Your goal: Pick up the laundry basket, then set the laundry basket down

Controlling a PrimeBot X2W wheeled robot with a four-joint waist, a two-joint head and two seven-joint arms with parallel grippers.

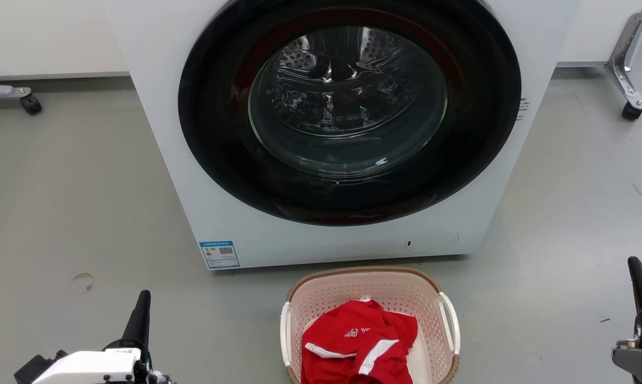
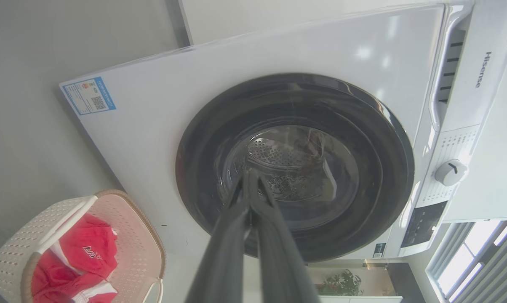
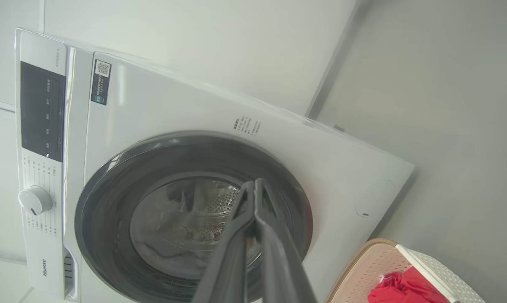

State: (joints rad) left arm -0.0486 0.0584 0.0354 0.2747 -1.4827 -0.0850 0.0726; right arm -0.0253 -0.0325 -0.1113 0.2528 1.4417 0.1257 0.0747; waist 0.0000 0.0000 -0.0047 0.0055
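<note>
1. Left gripper (image 2: 249,173): two long dark fingers pressed together to the tips, holding nothing. In the head view it stands at the lower left, above the floor (image 1: 59,186), pointing toward the washer (image 1: 299,242).
2. Right gripper (image 3: 256,182): fingers likewise closed on nothing. In the head view it stands at the lower right edge.
3. Laundry basket (image 1: 406,298): pale pink perforated plastic with a brown woven-look rim. It rests upright on the floor just in front of the washer's base, below the door, between the two grippers and well apart from both.
4. Side handles (image 1: 285,333): white, one on each short side of the basket, both free of the fingers.
5. Red garment (image 1: 353,341): crumpled inside the basket, with white stripes and a small white mark.
6. Washer front: white, with a round dark-framed glass door (image 1: 347,101) through which the perforated drum shows. A blue label (image 1: 219,254) sits at its lower left corner.
7. Control strip: carries a white dial (image 2: 450,172) beside a dark display panel.
8. Casters (image 1: 31,104): on metal legs at either side of the washer, near the wall.
</note>
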